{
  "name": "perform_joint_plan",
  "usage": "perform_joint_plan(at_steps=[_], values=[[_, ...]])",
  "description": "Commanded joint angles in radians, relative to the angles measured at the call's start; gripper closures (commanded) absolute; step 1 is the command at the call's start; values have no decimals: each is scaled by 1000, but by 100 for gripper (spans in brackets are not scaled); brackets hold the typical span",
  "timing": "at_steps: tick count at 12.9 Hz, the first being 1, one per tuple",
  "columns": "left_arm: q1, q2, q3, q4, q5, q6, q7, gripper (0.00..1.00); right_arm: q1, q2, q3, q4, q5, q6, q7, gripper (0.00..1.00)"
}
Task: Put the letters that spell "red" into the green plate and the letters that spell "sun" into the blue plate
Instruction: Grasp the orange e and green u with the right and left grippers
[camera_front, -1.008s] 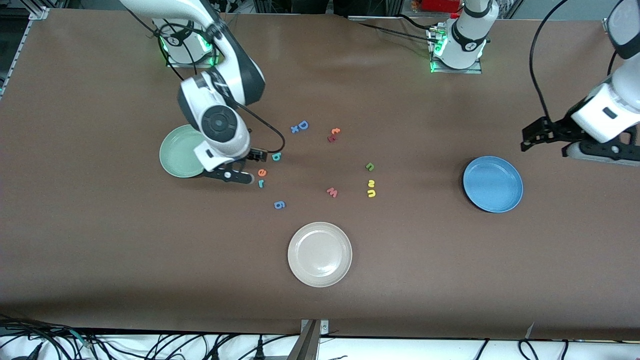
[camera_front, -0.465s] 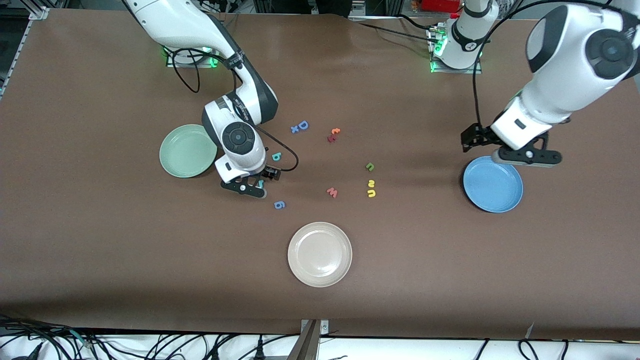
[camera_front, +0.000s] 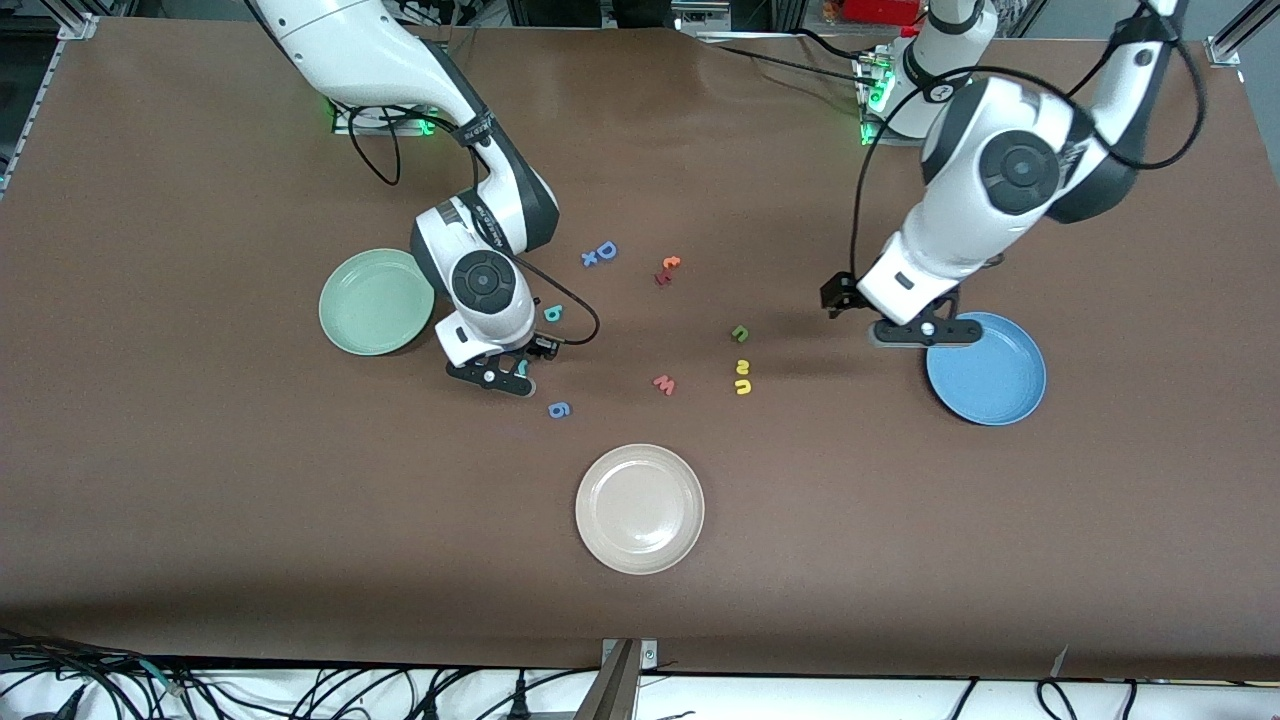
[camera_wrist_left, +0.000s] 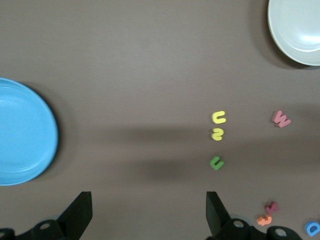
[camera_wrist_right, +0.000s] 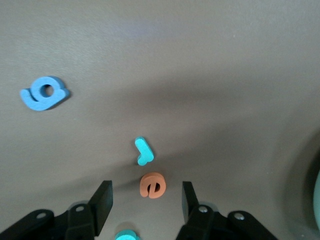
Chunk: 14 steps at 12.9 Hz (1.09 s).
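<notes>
The right hand (camera_front: 500, 375) sits low over the small teal "r" (camera_wrist_right: 144, 151) and the orange "e" (camera_wrist_right: 152, 185), just beside the green plate (camera_front: 372, 302). Its fingers (camera_wrist_right: 104, 199) stand apart with the "e" between them and nothing gripped yet. The teal "d" (camera_front: 553, 313) lies close by, farther from the front camera, and only its edge shows in the right wrist view. The blue "g" (camera_wrist_right: 44, 93) nearby is not wanted.

The left hand (camera_front: 920, 332) hangs over the rim of the blue plate (camera_front: 990, 375), fingers (camera_wrist_left: 77, 212) wide apart and empty. The green "n" (camera_wrist_left: 216, 162), yellow "s" (camera_wrist_left: 217, 134) and yellow "u" (camera_wrist_left: 219, 117) lie in a short row toward the middle of the desk (camera_front: 200, 500). The red "w" (camera_wrist_left: 281, 118) beside them is no part of this.

Both plates look empty, so the job is at its first pick, judging by how things lie. The right hand needs to settle and close on the "e" alone (the "r" lies very near), then carry it to the green plate.
</notes>
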Motion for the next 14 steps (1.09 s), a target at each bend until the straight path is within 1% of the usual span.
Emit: perform_joint_plan(at_steps=[1, 4, 5, 6, 8, 9, 10, 11, 12, 13, 14], values=[[-34, 58, 3, -7, -12, 57, -15, 0, 22, 1, -6, -50, 13, 72, 80, 35], [-106, 145, 3, -5, -12, 107, -13, 0, 22, -5, -7, -83, 13, 97, 89, 35], [-132, 168, 3, -5, -12, 123, -13, 0, 22, -5, -7, -96, 13, 124, 99, 36], [-147, 183, 3, -5, -12, 137, -13, 0, 22, -5, -7, -116, 14, 156, 118, 43], [-167, 209, 3, -5, -10, 151, -4, 1, 22, -6, -7, -127, 13, 169, 132, 46], [-181, 226, 3, -5, 5, 164, 8, 1, 22, -6, -7, -127, 13, 169, 132, 50], [-193, 242, 3, -8, 63, 193, 34, 1, 22, -6, -7, -127, 13, 169, 132, 54], [-210, 259, 3, -8, 121, 201, 61, 1, 22, -6, -7, -127, 13, 169, 132, 61], [-221, 275, 3, -13, 142, 213, 68, 1, 22, -6, -7, -127, 13, 167, 131, 70], [-225, 285, 3, -22, 146, 233, 72, 2, 22, -8, -7, -126, 13, 166, 131, 83], [-228, 291, 3, -39, 146, 276, 113, 3, 22, -8, -7, -121, 13, 164, 123, 90]])
